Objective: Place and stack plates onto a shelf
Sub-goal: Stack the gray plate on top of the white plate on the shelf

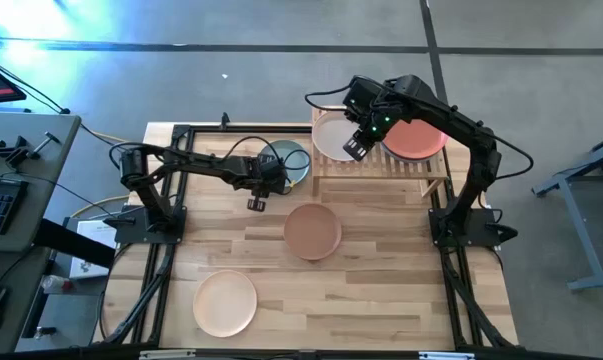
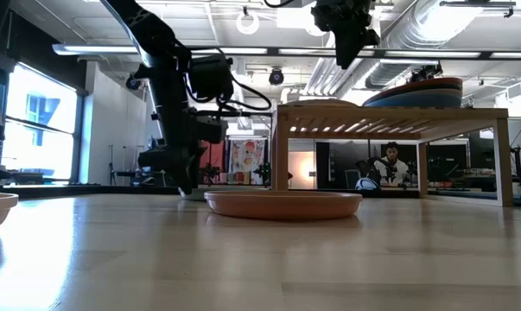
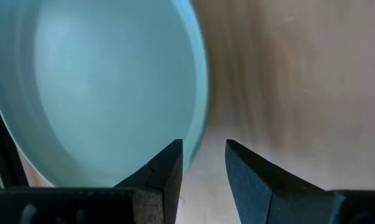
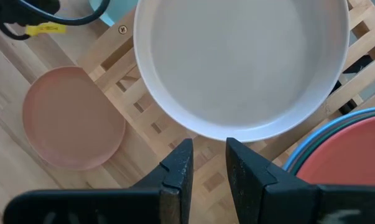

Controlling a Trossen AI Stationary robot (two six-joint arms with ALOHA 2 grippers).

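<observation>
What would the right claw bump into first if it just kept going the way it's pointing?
Probably the shelf. The right gripper points down at its wooden slats, just off the rim of the off-white plate resting there. Its open fingers hold nothing. The depth is hard to judge, so it might clip that rim.

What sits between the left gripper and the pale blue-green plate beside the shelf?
Nothing visible. The left gripper hangs empty, jaws parted, right at the rim of the pale plate, with only bare tabletop under its fingers. The shelf stands clear alongside.
</observation>
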